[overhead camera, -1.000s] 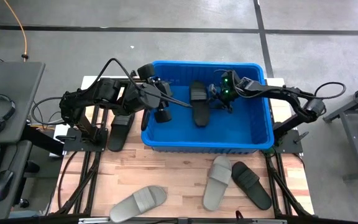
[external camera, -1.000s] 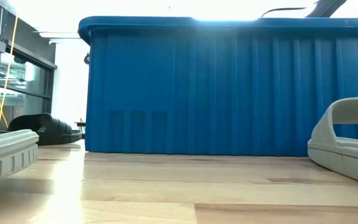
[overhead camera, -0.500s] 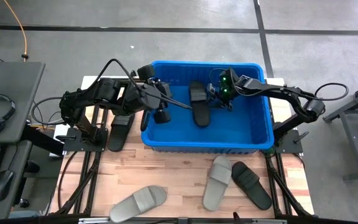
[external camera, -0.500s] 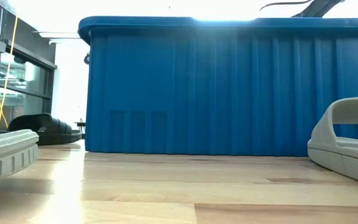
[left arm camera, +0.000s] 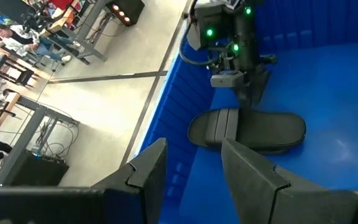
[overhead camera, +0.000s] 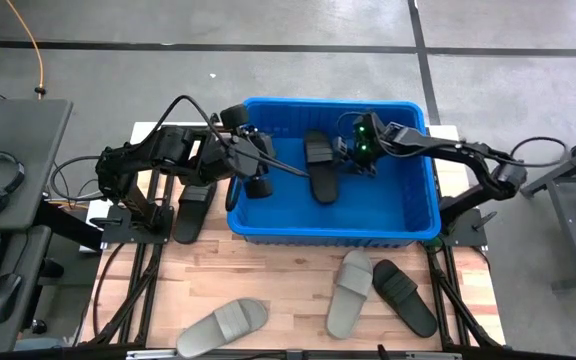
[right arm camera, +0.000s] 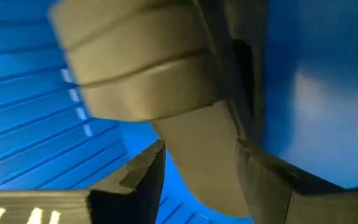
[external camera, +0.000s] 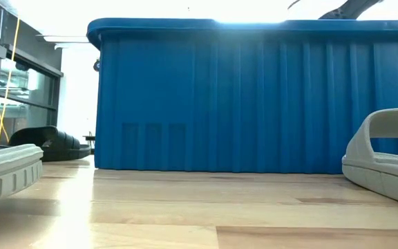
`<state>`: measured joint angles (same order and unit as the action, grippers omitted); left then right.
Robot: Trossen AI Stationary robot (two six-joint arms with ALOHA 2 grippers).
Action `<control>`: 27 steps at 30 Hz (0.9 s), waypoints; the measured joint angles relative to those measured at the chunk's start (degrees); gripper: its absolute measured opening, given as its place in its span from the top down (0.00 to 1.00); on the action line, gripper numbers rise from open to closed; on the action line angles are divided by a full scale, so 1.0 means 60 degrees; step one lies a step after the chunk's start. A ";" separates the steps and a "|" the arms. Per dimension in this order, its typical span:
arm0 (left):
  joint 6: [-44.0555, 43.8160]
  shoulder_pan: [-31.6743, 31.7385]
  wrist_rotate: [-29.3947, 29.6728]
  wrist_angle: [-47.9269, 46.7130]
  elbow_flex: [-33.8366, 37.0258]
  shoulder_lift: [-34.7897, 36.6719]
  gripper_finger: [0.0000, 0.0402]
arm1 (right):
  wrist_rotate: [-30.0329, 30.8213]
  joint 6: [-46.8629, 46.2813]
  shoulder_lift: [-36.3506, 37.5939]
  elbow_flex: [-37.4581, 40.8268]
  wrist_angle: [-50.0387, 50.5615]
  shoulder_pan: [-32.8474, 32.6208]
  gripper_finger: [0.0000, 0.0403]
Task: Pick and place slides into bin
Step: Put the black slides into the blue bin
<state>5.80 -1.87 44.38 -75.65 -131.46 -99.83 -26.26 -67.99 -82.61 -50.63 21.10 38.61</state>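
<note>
Slide (overhead camera: 192, 211), black, lies on the table (overhead camera: 288, 280) just left of the bin (overhead camera: 333, 228). Left gripper (overhead camera: 259, 183) hangs high above the bin's left end, jaws apart, holding nothing. A black slide (overhead camera: 320, 165) lies in the bin's middle. Right gripper (overhead camera: 355, 160) sits just beside it, jaws parted with the slide's edge between them; whether they press it I cannot tell. In front of the bin lie a grey slide (overhead camera: 223, 326), another grey one (overhead camera: 349, 293) and a black one (overhead camera: 404, 296).
</note>
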 joint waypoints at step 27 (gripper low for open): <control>-0.1937 0.0000 -0.6627 -0.1352 0.0000 0.1917 0.65 | -0.1310 0.2783 0.5504 -0.0004 -0.3339 -0.0503 0.56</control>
<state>-5.83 -1.87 4.62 -83.77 -131.46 -88.33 -34.12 -51.29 -49.59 -50.65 1.07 35.59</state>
